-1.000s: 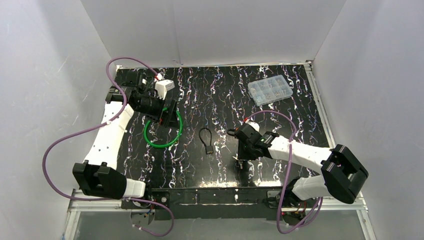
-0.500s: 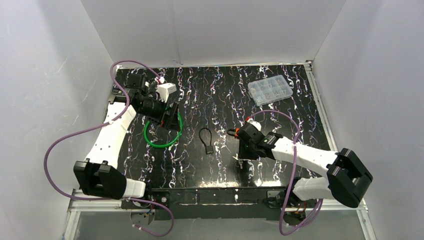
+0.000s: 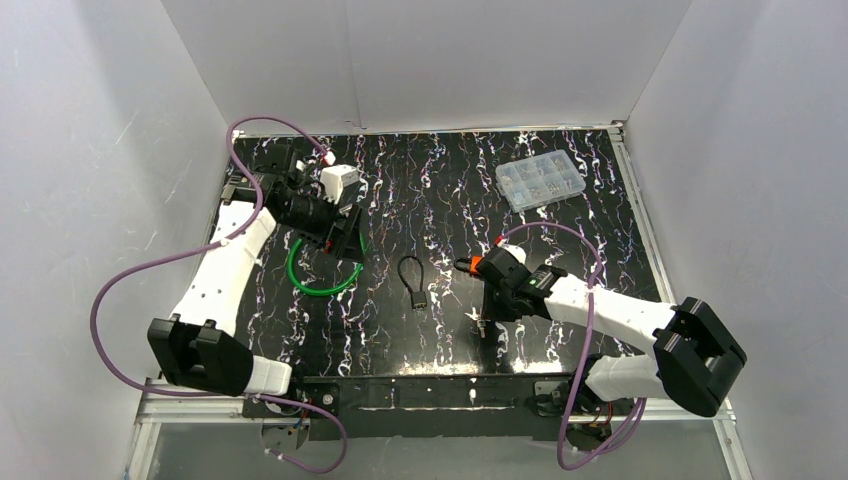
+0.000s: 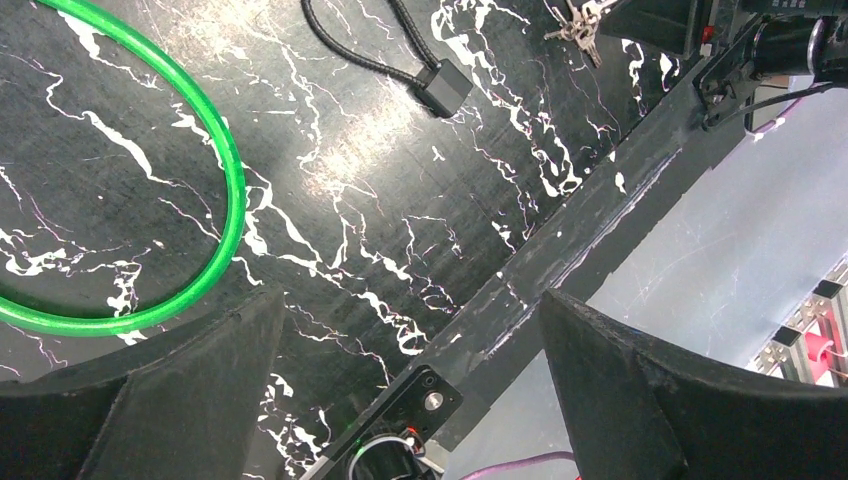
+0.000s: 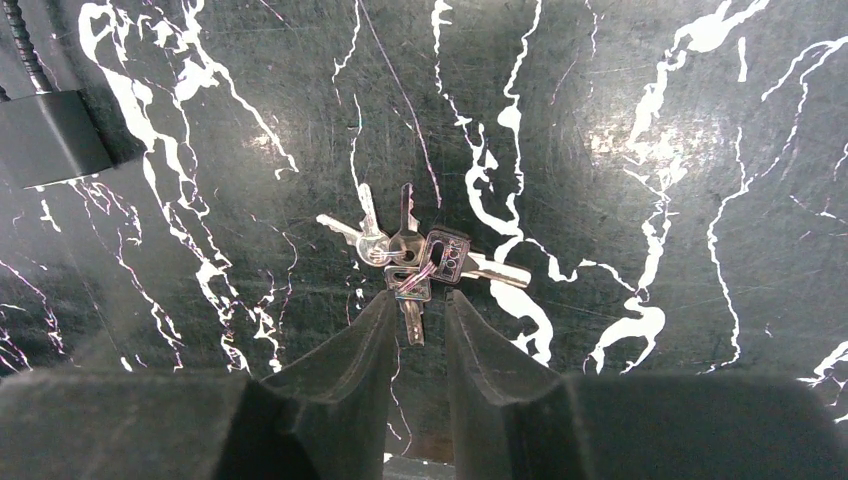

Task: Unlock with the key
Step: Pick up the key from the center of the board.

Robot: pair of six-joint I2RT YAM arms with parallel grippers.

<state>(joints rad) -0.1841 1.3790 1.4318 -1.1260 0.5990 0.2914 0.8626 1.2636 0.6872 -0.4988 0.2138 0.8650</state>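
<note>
Right jaws stand narrow around one key of the key bunch (image 5: pixel 405 262), flat on the bench (image 5: pixel 650 150); an actual pinch cannot be told from this view; the flat key may be pushed rather than lifted, or neighbouring keys snagged; cable lock (image 3: pixel 413 283) lies near, to the left, untouched; left jaws spread wide, empty.
</note>
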